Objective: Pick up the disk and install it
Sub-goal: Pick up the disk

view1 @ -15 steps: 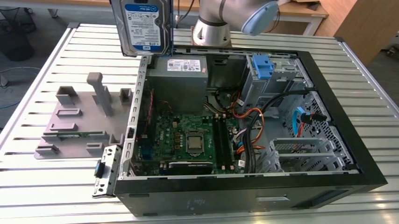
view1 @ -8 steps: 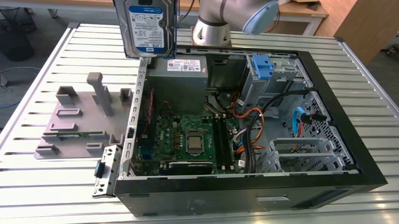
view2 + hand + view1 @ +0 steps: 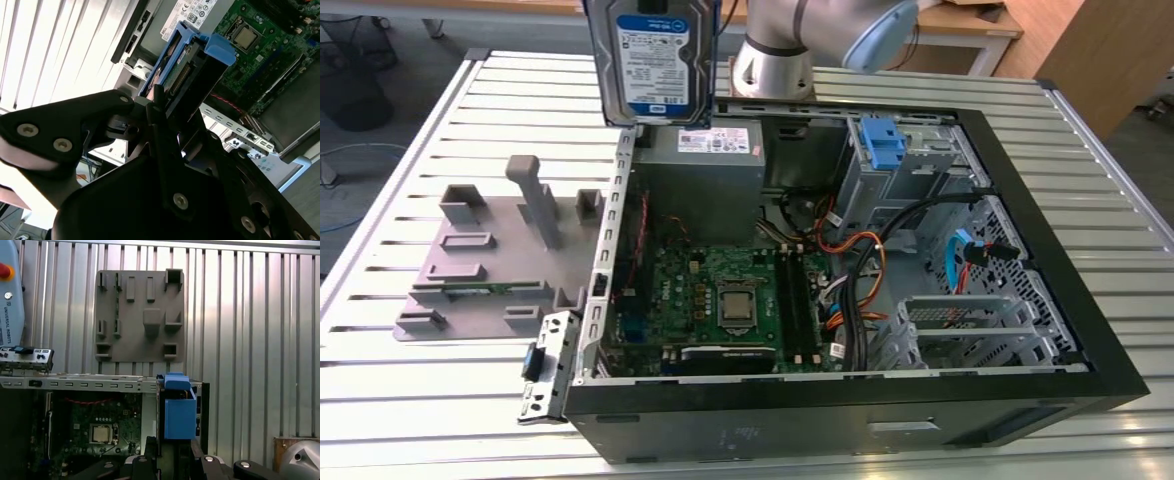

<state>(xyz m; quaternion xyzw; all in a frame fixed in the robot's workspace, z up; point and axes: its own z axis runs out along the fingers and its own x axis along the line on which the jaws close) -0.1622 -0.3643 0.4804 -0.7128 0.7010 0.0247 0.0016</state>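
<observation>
the slatted table (image 3: 520, 110) carries the open computer case (image 3: 854, 415). the disk (image 3: 654, 60) hangs upright above the case's rim, just over the grey power supply (image 3: 700, 165). the claw (image 3: 172, 102) is closed on the disk's end. i judge it best carried square, clear of the cables (image 3: 854, 250).

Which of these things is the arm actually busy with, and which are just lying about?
In the job: the disk, clamped in the gripper; the open computer case.
Lying about: the grey holder plate; the slatted table.
</observation>
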